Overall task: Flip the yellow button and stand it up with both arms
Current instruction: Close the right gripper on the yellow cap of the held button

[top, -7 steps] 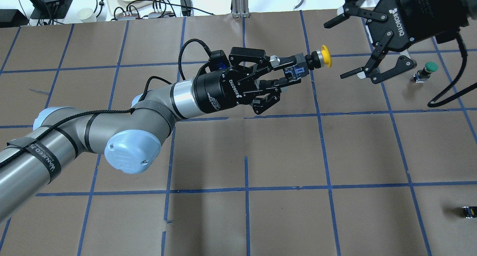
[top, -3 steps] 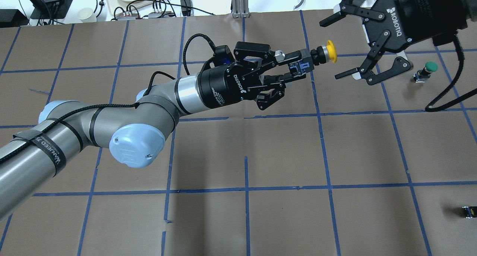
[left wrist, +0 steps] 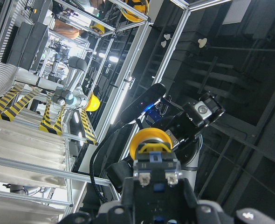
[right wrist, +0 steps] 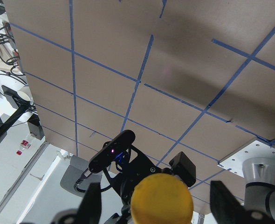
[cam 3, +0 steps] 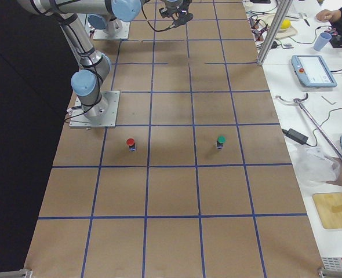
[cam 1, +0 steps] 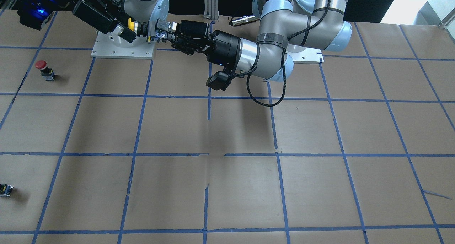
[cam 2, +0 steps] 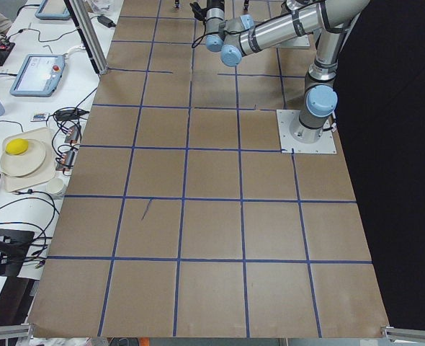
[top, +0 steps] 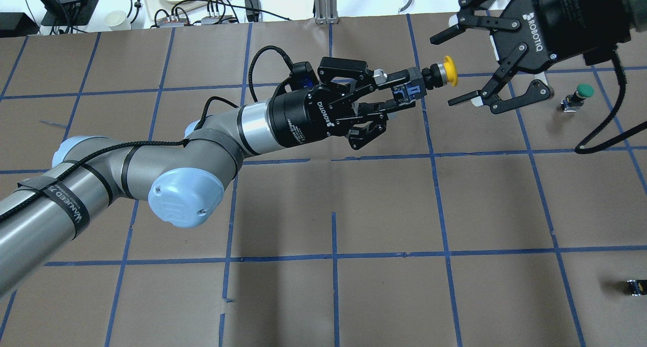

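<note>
The left end effector (top: 404, 91) is pinching the greyish base block of the yellow button (top: 435, 76), holding it in the air well above the brown bench (top: 384, 205). The button is lying sideways, with its round yellow cap pointing toward the right end effector (top: 442, 70). The right end effector's fingers (top: 461, 98) are spreading wide on either side of the cap. From the right wrist view the cap is sitting between them, but no contact is showing.

The button is looking small, light and rigid, probably hard plastic. Its domed cap is looking smooth and likely to slip under a pinch. The short black neck behind the cap, or the cap's rim taken squarely, is seeming the safer hold for the right arm, since the flat-sided base is already occupied.
</note>
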Controlling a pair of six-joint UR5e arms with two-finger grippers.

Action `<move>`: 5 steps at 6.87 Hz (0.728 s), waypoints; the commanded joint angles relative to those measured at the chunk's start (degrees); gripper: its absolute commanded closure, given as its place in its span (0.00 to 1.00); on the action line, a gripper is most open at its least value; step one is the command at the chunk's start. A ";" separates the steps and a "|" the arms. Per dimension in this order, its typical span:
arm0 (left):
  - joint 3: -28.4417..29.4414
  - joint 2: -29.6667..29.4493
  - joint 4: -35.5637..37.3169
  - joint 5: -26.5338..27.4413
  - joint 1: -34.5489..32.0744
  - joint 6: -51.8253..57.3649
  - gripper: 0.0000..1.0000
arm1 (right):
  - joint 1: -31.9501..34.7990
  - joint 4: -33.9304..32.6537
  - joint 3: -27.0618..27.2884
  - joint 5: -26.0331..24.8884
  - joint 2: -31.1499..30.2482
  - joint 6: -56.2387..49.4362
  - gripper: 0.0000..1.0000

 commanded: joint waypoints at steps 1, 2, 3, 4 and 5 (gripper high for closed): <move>-0.09 0.00 0.00 0.30 0.00 0.05 0.84 | -0.07 0.01 -0.05 0.07 0.05 -0.01 0.73; 0.00 0.00 0.00 0.30 0.00 -0.04 0.84 | -0.16 0.01 -0.05 0.16 0.05 -0.01 0.75; 0.00 0.09 0.00 0.48 0.00 0.05 0.48 | -0.16 0.01 -0.05 0.16 0.05 -0.01 0.75; 0.09 0.09 0.52 0.56 0.26 -0.39 0.00 | -0.16 0.01 -0.23 0.16 0.05 -0.01 0.75; 0.18 0.26 0.79 0.57 0.26 -2.22 0.00 | -0.24 -0.07 -0.32 0.07 0.14 -0.01 0.76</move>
